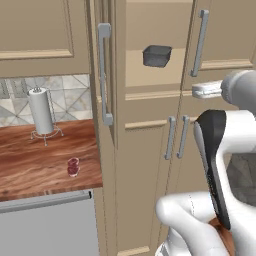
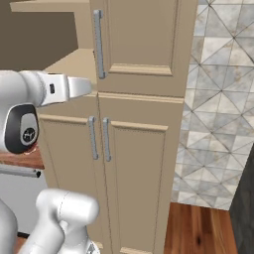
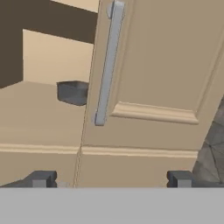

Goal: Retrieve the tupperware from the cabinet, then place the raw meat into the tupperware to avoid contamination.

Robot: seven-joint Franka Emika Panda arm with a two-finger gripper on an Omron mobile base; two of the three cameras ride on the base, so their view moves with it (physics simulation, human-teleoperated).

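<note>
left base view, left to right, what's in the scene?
paper towel roll → raw meat → open cabinet door's handle → tupperware on the cabinet shelf → closed upper door's handle

One cabinet (image 1: 150,150) is standing in the left base view. It is showing four bar handles (image 1: 104,75): one on the open upper left door, one on the closed upper right door, and two side by side on the lower doors. One tupperware (image 1: 157,55) is sitting on the one exposed shelf (image 1: 150,75). One wall cabinet (image 1: 40,35) is hanging left of it. One paper towel roll (image 1: 41,111) is standing on the one counter (image 1: 30,170). One piece of meat (image 1: 73,167) is lying there. One gripper (image 3: 111,179) is showing two fingertips (image 3: 41,178) in the hand view.
</note>
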